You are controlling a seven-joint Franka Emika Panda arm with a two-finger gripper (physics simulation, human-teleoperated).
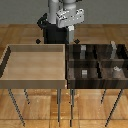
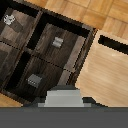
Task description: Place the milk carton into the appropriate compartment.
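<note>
The milk carton (image 2: 62, 96) shows small at the bottom centre of the wrist view, grey with a paler face, pressed against the hand's dark body (image 2: 64, 119). My gripper (image 1: 70, 26) hangs high in the exterior view, over the seam between the two trays, and it is shut on the carton. The fingers themselves are hidden in the wrist view. In the exterior view I cannot make the carton out against the arm's dark base. Far below lies the dark wooden tray (image 1: 68, 70) with several compartments (image 2: 50, 47).
A light wooden tray (image 1: 35, 62) stands on the exterior view's left, its pale floor (image 2: 107, 70) beside the dark one. Compartments hold a small grey cube (image 2: 57, 41), another grey block (image 2: 34, 79), a whitish piece (image 2: 9, 19) and a taller slim grey box (image 1: 114, 48). Both trays stand on thin legs.
</note>
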